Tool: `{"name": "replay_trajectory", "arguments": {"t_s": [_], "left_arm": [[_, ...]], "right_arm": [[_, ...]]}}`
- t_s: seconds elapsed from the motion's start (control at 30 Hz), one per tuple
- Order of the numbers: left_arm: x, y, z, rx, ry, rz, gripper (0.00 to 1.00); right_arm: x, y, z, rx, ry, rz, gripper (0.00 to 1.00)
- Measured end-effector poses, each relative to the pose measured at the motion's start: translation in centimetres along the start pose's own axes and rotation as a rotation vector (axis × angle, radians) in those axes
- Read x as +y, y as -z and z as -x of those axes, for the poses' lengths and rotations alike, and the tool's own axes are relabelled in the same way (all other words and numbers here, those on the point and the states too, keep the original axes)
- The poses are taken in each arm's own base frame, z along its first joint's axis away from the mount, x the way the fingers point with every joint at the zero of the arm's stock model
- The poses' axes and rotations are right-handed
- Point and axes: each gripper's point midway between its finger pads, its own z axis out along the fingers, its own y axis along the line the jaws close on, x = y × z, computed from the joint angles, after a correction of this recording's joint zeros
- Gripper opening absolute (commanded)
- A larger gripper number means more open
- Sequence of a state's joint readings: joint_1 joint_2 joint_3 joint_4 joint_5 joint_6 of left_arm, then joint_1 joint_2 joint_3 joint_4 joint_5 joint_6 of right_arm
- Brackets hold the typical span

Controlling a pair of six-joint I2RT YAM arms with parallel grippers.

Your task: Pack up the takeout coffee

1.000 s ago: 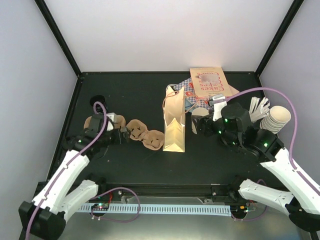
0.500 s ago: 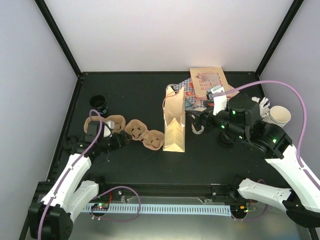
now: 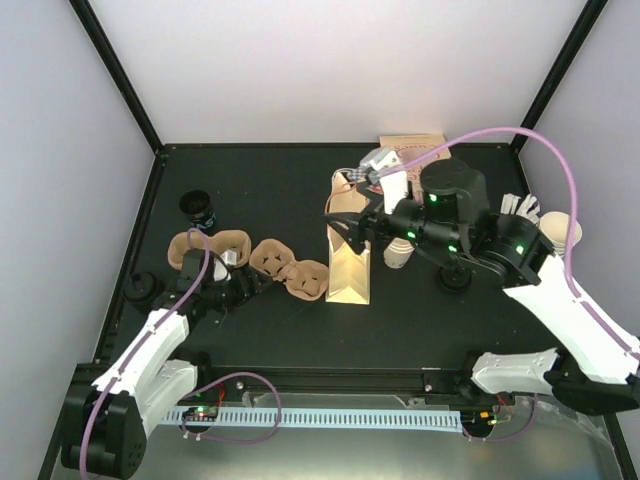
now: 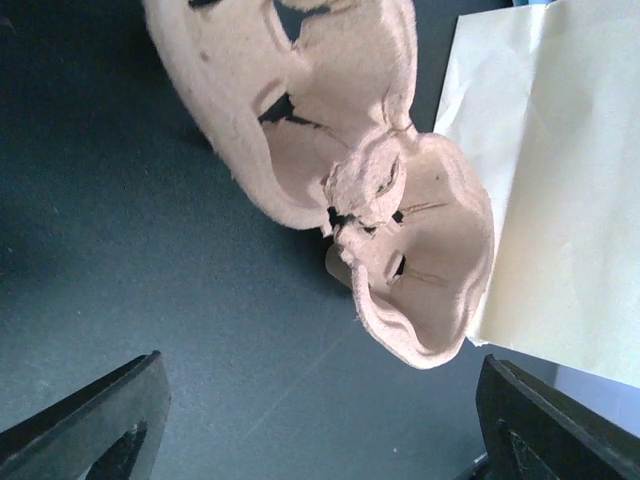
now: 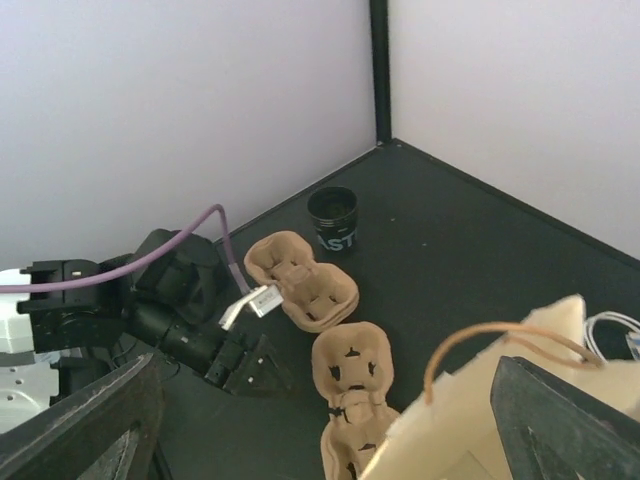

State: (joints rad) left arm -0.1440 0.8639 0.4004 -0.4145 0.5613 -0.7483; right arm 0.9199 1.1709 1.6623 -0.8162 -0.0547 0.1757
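The left arm (image 3: 150, 345) climbs from its base at 7 o'clock of the overhead view, its white link slanting toward 1 o'clock and lying low. The left gripper (image 3: 238, 283) points toward 3 o'clock. In the left wrist view its dark fingers (image 4: 95, 415) sit in the bottom corners, spread wide apart.

The right arm (image 3: 565, 310) rises from 5 o'clock, slants toward 11 o'clock to a dark elbow, then reaches toward 9 o'clock, held high. The right gripper (image 3: 352, 222) points toward 9 o'clock near the centre. Its fingers (image 5: 575, 425) are likewise spread wide.
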Motion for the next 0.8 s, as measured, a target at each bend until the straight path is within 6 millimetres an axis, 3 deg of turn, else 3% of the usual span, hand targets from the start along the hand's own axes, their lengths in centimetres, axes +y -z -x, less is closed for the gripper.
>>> {"name": "replay_trajectory", "arguments": {"t_s": [0.27, 0.8], "left_arm": [[0.2, -1.4, -0.1, -0.013, 0.087, -0.083, 0.71], [-0.4, -2.3, 2.6, -0.144, 0.229, -0.196, 0.59]], "right_arm": [[1.7, -3.8, -0.5, 0.073, 0.061, 0.036, 0.93], [1.4, -4.4, -2.7, 0.114, 0.068, 0.032, 0.97]]}}
